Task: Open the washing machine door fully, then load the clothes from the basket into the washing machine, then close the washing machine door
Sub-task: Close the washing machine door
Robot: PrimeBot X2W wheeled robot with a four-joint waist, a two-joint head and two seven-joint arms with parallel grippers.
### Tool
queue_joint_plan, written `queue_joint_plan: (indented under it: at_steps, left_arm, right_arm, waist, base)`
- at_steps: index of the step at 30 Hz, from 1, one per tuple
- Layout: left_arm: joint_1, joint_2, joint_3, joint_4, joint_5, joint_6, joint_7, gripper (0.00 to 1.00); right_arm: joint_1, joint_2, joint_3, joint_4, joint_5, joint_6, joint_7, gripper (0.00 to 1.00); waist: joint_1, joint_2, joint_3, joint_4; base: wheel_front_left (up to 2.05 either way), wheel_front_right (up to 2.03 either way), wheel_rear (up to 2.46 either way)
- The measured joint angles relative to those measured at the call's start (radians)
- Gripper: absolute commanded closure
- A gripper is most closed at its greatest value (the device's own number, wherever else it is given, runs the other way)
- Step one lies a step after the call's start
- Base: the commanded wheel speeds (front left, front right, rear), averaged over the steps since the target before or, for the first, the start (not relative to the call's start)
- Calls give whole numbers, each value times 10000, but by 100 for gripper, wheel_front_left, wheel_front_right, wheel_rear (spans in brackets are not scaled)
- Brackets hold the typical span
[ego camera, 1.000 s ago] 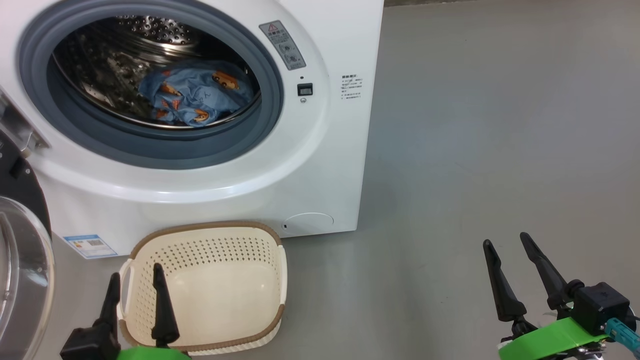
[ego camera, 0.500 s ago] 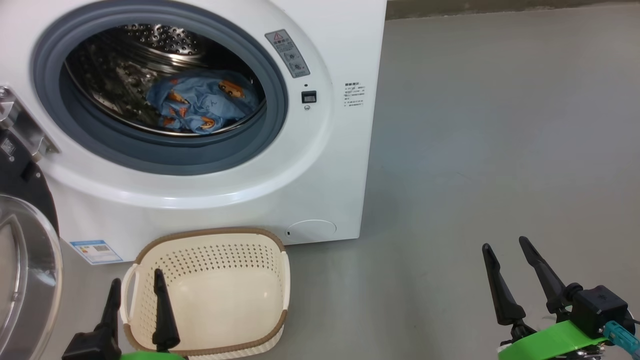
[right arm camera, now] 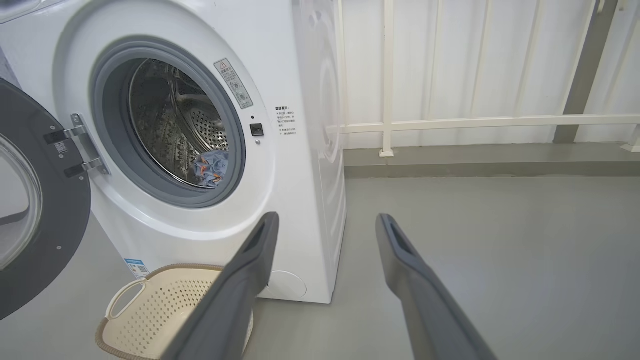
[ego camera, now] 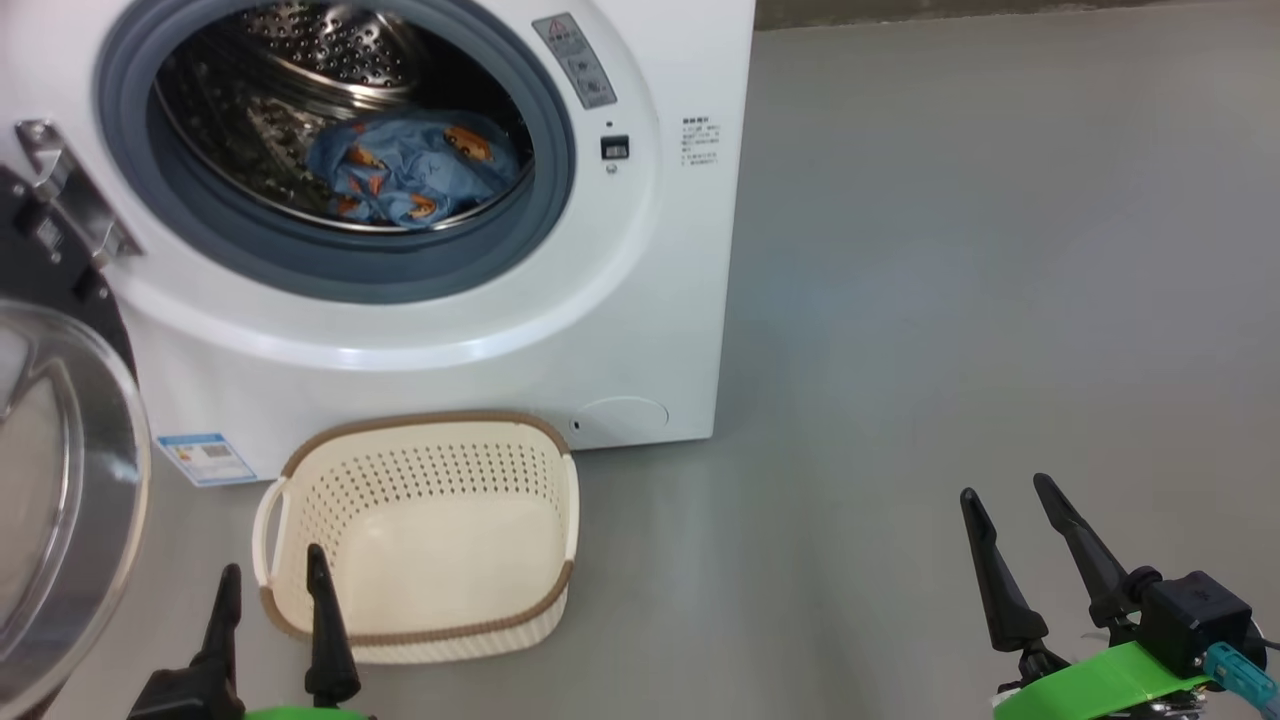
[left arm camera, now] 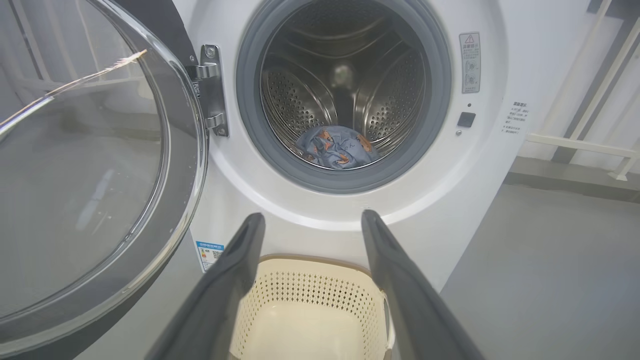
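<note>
**Basket empty, door left to shut**

Only the view from the head has shifted over the last second; nothing on the floor (ego camera: 950, 250) has itself moved. The left hand (ego camera: 273, 560), over the near side of the basket (ego camera: 420, 418), and the right hand (ego camera: 1005, 487), well off to the side above bare floor, both stand wide and hold nothing. The basket sits empty just in front of the washing machine (ego camera: 640, 300). The clothes (ego camera: 410, 170) lie bunched low in the drum (ego camera: 300, 60). The door (ego camera: 70, 470) hangs swung out on its hinge (ego camera: 70, 190) at the left, and closing it looks like all that remains. It should handle as a stiff, fairly heavy piece that only pivots. Its glossy rim (right arm camera: 65, 215) is likely slippery, so a push on the edge farthest from the hinge seems better than a pinch.
</note>
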Motion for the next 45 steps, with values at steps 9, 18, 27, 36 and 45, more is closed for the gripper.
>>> queue_joint_plan:
  at_steps: [9,18,27,36,45]
  left_arm:
    - [190,2,8,8,0,12,0,0]
    - [178,2,-2,-4,0,12,0,0]
    - [176,6,-23,-79,-12,100,0,0]
    - [178,6,-301,-144,-203,307,0,0]
    - [187,6,-405,-240,-284,441,0,0]
  right_arm:
    - [29,19,0,-2,2,0,0,0]
    - [30,40,-10,-8,-6,0,0,0]
    - [-18,-176,222,-23,-13,0,0,0]
    - [-388,-456,616,0,-12,0,0,0]
    - [-399,-558,932,67,-12,0,0,0]
  waist:
    - [1,0,10,-27]
    - [0,0,46,190]
    - [0,0,123,1056]
    - [0,0,185,2356]
    - [0,0,145,3769]
  base:
    - [-101,101,0]
    - [-8,8,0]
    - [0,0,0]
    - [0,0,0]
    - [0,0,0]
